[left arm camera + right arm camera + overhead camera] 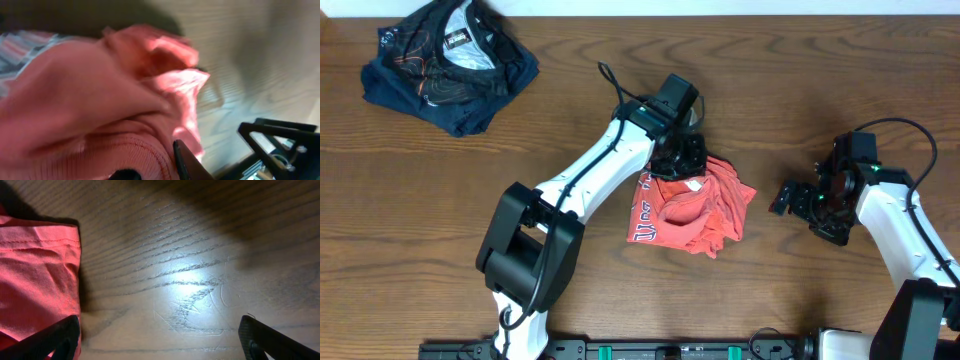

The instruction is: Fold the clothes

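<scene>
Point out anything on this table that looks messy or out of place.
The coral-red T-shirt lies crumpled in a bunched heap mid-table, layers piled over each other, nowhere near flat. A dark navy garment sits wadded in the far left corner, also unfolded. Nothing looks spilled or damaged.

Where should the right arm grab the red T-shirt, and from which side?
On the T-shirt, probably the stitched edge at its right side, approached low from the right. It lies flat on the table, nearest the open right gripper, while the left gripper sits at the collar.
</scene>
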You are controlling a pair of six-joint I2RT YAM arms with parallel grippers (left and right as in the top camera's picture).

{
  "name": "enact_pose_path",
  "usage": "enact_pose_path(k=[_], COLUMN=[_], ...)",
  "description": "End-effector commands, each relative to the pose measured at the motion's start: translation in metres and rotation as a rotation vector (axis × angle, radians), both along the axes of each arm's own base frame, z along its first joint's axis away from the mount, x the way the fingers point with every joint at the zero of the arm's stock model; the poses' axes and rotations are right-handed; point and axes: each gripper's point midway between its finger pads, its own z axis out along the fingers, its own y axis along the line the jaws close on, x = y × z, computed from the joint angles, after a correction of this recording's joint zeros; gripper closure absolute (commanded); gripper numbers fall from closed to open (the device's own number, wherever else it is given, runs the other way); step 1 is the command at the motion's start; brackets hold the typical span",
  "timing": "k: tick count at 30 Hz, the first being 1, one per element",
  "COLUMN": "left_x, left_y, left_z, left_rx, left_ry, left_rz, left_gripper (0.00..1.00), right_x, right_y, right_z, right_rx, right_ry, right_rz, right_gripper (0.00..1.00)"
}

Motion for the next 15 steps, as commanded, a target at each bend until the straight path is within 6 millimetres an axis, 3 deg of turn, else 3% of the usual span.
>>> enact_pose_path(k=[1,13,15], left_x=[-0.001,0.007,0.010], left_y=[-0.014,-0.040,-0.041], left_z=[0.015,0.019,0.017], left_rx=[-0.049,-0.015,0.006], left_ry=[-0.054,-0.228,-0.253], left_rz=[-0.045,-0.062,-0.054], left_gripper=[0.81,0.81,0.67], right_x=[-0.001,-0.001,-0.002], right_y=[0.002,0.002,0.002], right_z=[0.000,0.000,-0.001], right_rx=[-0.004,-0.004,-0.004], right_ry=[-0.001,0.001,0.002], right_rz=[0.009,0.010,0.009], right_gripper=[0.01,0.01,0.01])
